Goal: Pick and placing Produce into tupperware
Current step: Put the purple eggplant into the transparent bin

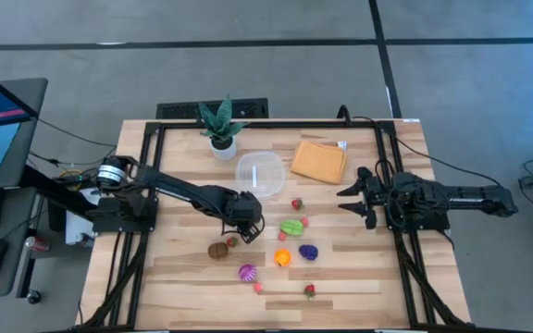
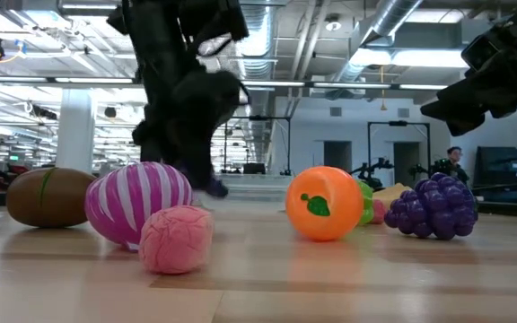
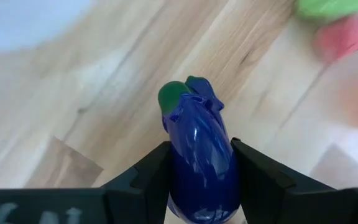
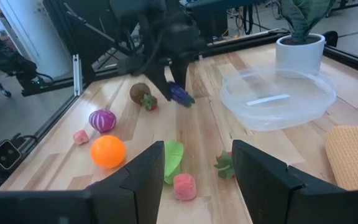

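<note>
My left gripper (image 1: pixel 245 220) hovers near the table's middle, just on the near side of the clear round tub (image 1: pixel 260 172), and is shut on a small purple-blue eggplant (image 3: pixel 197 155) with a green cap. The tub holds nothing and stands on its base. The other produce lies on the wood: a brown kiwi (image 1: pixel 217 250), a striped purple onion (image 1: pixel 247 272), an orange (image 1: pixel 282 257), purple grapes (image 1: pixel 308 252), a green piece (image 1: pixel 291 227), and strawberries (image 1: pixel 296 203). My right gripper (image 1: pixel 354 199) waits open at the table's right side, touching nothing. My left gripper pinches the eggplant's body (image 3: pixel 194 134) between its two fingers (image 3: pixel 151 171), one on each side. The eggplant lies along the fingers, and its green cap end (image 3: pixel 176 96) sticks out past the fingertips. The fingers slant down from above, and the eggplant (image 4: pixel 180 94) looks held just above the wood.
A potted plant (image 1: pixel 220 125) stands at the far edge beside the tub, and a flat orange cloth (image 1: pixel 318 161) lies to the tub's right. Small pink pieces (image 1: pixel 258 287) and a red one (image 1: pixel 309 290) sit near the near edge. Black frame rails run along both table sides.
</note>
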You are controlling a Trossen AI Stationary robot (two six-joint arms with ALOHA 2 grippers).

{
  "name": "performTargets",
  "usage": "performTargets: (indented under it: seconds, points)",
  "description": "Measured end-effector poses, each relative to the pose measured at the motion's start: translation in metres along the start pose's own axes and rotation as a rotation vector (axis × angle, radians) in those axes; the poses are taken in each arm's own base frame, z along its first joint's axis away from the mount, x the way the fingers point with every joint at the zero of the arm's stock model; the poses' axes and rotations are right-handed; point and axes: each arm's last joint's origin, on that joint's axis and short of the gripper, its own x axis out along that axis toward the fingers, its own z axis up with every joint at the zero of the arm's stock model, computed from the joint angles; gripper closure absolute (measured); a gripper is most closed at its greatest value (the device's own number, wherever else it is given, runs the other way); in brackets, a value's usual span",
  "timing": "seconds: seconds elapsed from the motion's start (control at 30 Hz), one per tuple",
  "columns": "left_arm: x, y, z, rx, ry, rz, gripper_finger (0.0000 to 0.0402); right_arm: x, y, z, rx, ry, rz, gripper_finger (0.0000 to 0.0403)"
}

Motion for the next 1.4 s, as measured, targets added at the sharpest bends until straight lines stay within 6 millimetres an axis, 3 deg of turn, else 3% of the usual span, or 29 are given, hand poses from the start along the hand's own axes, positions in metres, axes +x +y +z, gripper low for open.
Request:
performTargets:
  seconds: [0.3,0.47,0.73,1.17,1.4]
  points:
    - [-0.052,0.002,0.007,0.048,-0.204,-0.018,0.0256,0.0,0.0,0.0,0.0,-0.002,0.0,0.0191]
    - [-0.067,0.013,0.016,0.1,-0.29,0.03,0.0256,0.0,0.0,0.0,0.0,-0.002,0.0,0.0191]
    - [-0.066,0.04,0.042,0.193,-0.334,0.098,0.0256,0.0,0.0,0.0,0.001,-0.002,0.0,0.0191]
    - [-0.067,0.1,0.089,0.305,-0.386,0.047,0.0255,0.0,0.0,0.0,0.008,-0.002,0.0,0.0191]
    - [-0.044,0.112,0.099,0.356,-0.345,0.018,0.0255,0.0,0.0,0.001,0.008,-0.006,-0.002,0.0191]
